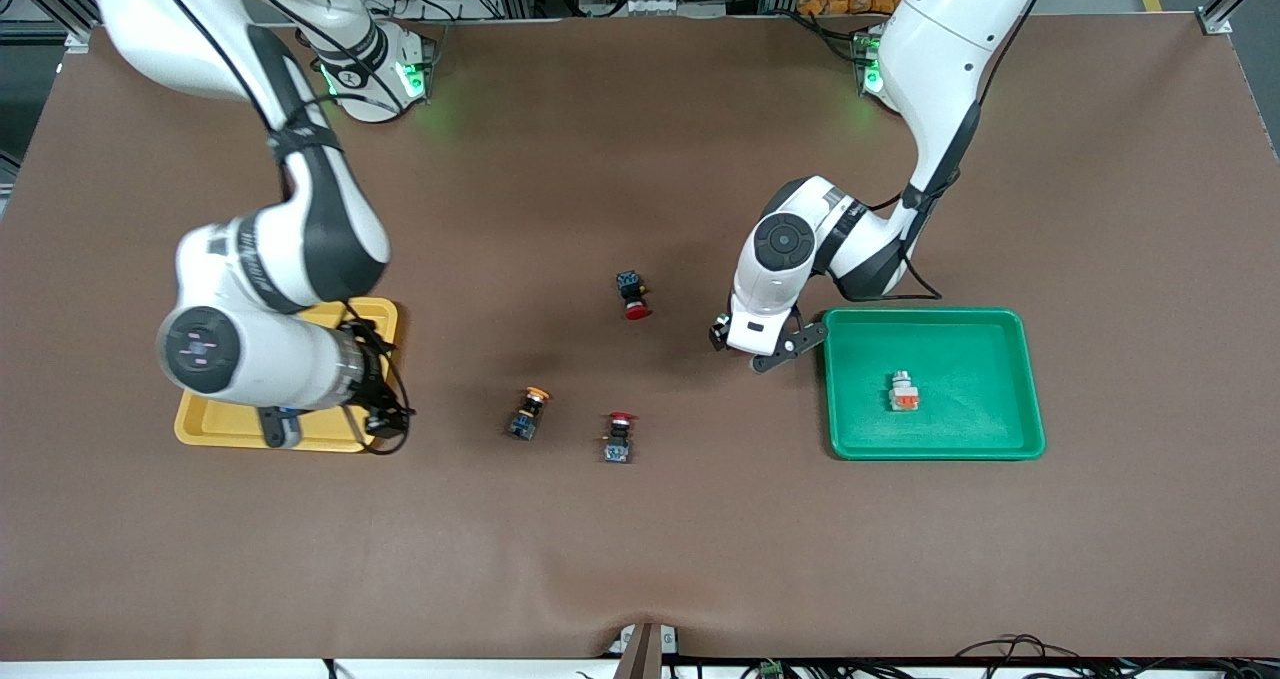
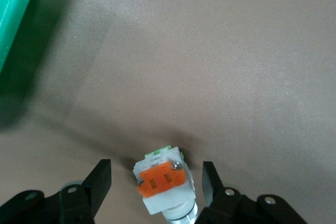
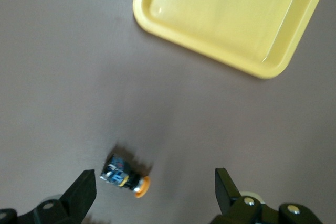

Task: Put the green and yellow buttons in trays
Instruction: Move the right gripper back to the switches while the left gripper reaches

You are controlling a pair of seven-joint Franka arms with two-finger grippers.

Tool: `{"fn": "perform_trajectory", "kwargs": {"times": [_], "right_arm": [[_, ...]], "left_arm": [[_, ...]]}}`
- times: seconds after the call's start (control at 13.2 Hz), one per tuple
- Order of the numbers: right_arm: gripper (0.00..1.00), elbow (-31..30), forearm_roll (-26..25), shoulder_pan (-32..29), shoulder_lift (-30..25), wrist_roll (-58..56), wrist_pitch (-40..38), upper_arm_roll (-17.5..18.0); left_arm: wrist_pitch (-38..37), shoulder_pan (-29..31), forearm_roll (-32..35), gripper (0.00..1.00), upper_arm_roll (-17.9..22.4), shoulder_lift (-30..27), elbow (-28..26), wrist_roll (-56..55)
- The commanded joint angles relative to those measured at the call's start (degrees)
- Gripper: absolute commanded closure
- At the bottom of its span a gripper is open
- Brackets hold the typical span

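Progress looks partial: we see one white-bodied push-button switch [image 1: 903,392] lying in the shallow green plastic tray [image 1: 1010,444], while an orange-capped black-blue switch [image 1: 527,414] waits on the table between the trays. Beside that tray our left gripper [image 2: 157,182] brackets a second white switch [image 2: 161,184], jaws apart; our right gripper [image 1: 325,424] hangs wide apart over the yellow tray [image 1: 195,424].

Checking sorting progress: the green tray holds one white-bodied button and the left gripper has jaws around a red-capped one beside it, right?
Not quite. The left wrist view shows the left gripper around a second white-bodied button, not a red-capped one. The green tray does hold one white-bodied button.

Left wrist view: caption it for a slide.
Left gripper straddles a white-bodied button on the table, jaws not touching.
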Motion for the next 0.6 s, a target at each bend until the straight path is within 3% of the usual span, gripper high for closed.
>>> {"fn": "perform_trajectory", "kwargs": {"times": [0.0, 0.08, 0.15, 0.3, 0.53], "right_arm": [[0.00, 0.1, 0.2, 4.6, 4.0, 9.3, 6.7, -0.5], [0.00, 0.1, 0.1, 5.5, 5.5, 12.0, 9.5, -0.6], [0.00, 0.1, 0.0, 6.0, 6.8, 13.3, 12.3, -0.6], [0.00, 0.1, -0.5, 8.0, 8.8, 11.7, 15.0, -0.6], [0.00, -2.0, -3.9, 9.7, 9.2, -5.3, 16.9, -0.6]], "left_arm": [[-0.1, -0.5, 1.8, 0.46, 0.2, 0.8, 1.3, -1.6], [-0.1, -0.5, 1.7, 0.77, 0.2, 0.9, 1.7, -1.6], [-0.2, -0.5, 1.7, 0.99, 0.2, 0.9, 2.1, -1.6], [-1.7, -0.2, 1.7, 1.00, 0.2, 0.4, 3.5, -1.5], [-13.4, 0.5, 1.8, 1.00, 0.1, -0.9, 9.8, 0.2]]}}
